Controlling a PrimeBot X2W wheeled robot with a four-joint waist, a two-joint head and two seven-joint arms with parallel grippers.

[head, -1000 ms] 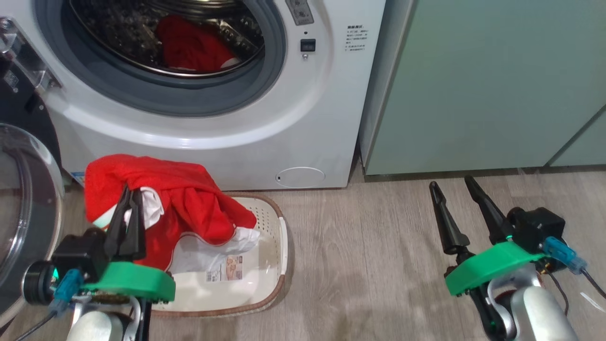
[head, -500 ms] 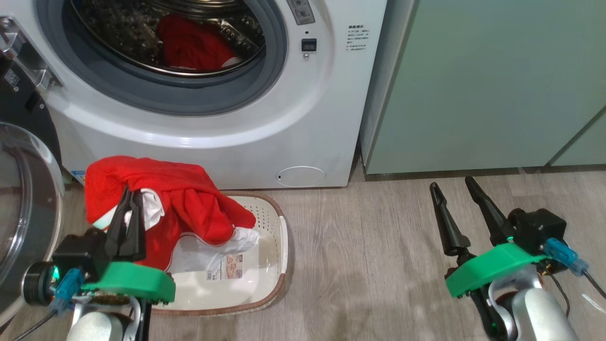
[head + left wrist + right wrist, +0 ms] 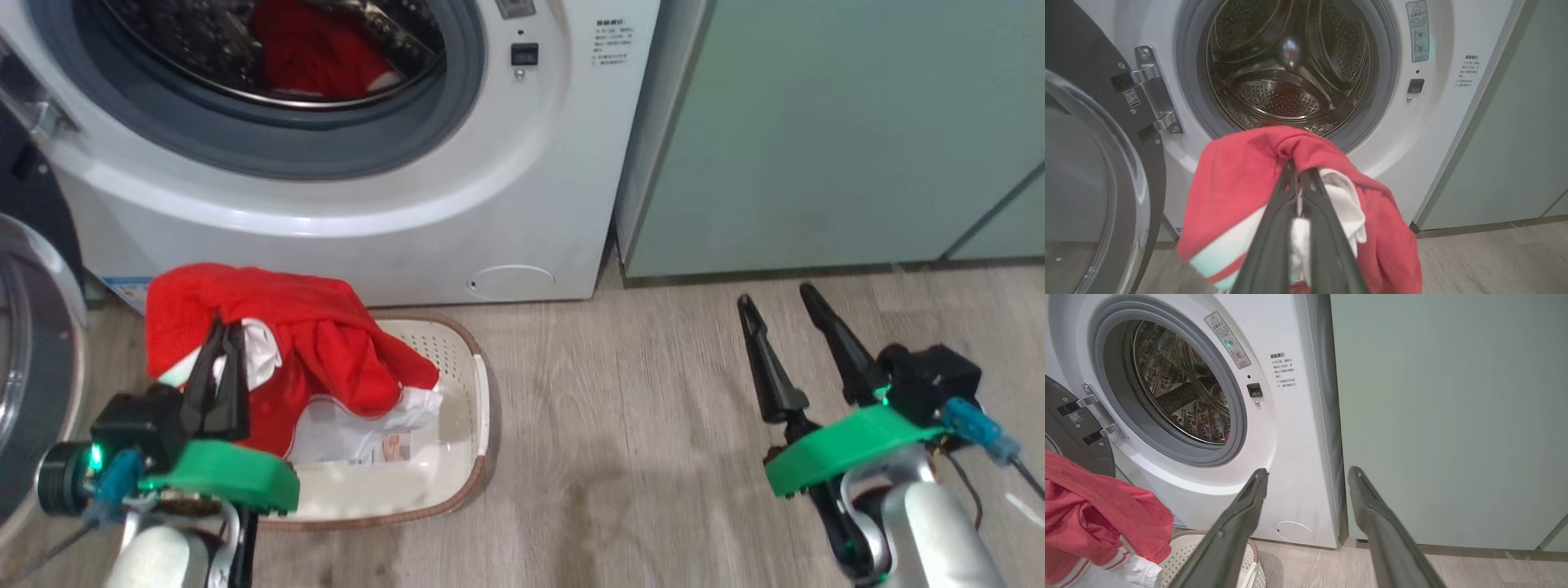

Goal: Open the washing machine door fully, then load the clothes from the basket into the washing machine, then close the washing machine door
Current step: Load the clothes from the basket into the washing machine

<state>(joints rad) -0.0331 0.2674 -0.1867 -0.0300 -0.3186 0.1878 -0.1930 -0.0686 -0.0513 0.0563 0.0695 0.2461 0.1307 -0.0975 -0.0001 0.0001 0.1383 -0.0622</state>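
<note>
Your left end effector had its two dark fingers pressed together on the clothes, pinching a fold of red fabric with a white panel. The cloth bunched over the fingertips and hung down on both sides of them. Its white lower part reached into the basket, which sat on the floor just to the right of that end effector, close against the front of the washing machine. A sticker showed on the basket's floor, partly under the hanging cloth. Ahead of and above the left end effector, the round opening with its grey rubber seal stood uncovered, and a second red garment lay inside the steel drum. The door was swung open to the left of the left end effector, its black ring and clear glass bowl close beside it, with the metal hinge plain in the left wrist view. Your right end effector had its fingers spread wide apart with nothing between them. It hung over bare floor, well apart from the basket on its left, and pointed toward the washing machine's right edge and the pale green cabinet beside it. The round filter cap sat low on the machine, ahead and to the left of that end effector.
</note>
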